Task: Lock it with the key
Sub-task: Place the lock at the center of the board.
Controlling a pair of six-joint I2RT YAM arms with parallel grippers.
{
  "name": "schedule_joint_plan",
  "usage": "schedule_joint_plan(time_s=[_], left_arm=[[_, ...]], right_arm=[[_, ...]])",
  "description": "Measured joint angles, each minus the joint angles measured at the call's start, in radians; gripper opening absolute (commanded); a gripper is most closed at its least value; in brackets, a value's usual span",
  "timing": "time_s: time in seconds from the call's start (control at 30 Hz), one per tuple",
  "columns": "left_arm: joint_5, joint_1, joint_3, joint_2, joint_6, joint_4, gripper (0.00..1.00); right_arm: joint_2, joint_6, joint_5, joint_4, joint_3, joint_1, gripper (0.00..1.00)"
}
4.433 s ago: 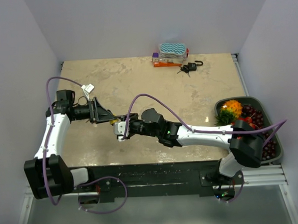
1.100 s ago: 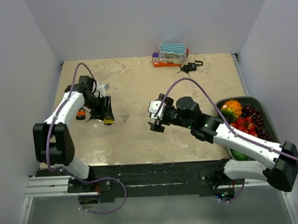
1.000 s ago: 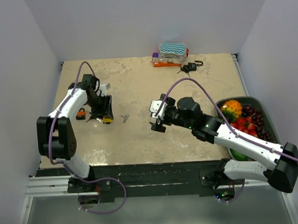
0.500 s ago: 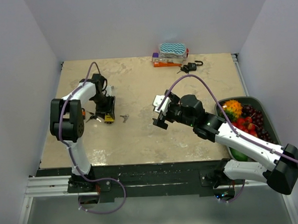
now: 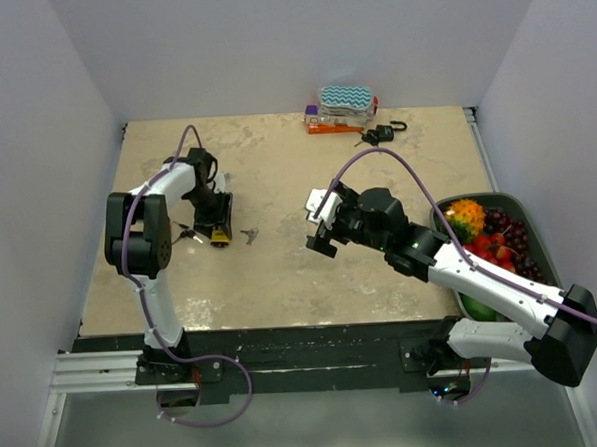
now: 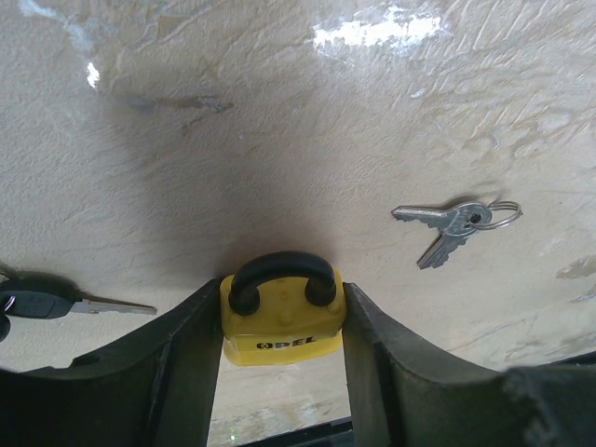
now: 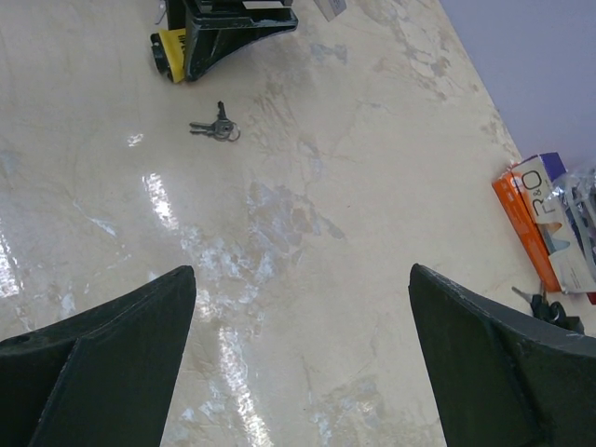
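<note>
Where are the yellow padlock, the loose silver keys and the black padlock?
yellow padlock (image 6: 282, 337): left wrist view, on its yellow body.
silver keys (image 6: 458, 222): left wrist view, on the key heads by the ring.
black padlock (image 5: 385, 134): top view, on its body.

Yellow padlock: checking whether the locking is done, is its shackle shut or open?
Shut: in the left wrist view both ends of the black shackle sit down in the yellow padlock body.

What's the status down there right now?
Left gripper clamped on yellow padlock. Right gripper open, empty. Silver keys lying loose beside padlock; nothing blocking them.
</note>
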Motion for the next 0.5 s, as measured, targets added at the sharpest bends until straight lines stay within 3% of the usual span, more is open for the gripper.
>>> schedule_joint_plan(time_s=[0.23,0.47,0.5], left_arm=[[-0.007,0.0,0.006,0.007,-0.002,-0.001,0.74],[-0.022,-0.001,0.039,0.002,-0.002,-0.014,0.82],[-0.021,-0.001,0.049,-0.002,-0.002,-0.016,0.94]], right_arm=[[0.013,0.0,0.015,-0.009,0.006,-0.008,0.99],[0.043,0.018,0.027,-0.023,0.054,-0.035,0.99],[0.048,0.025,0.027,-0.023,0.065,-0.047,0.99]])
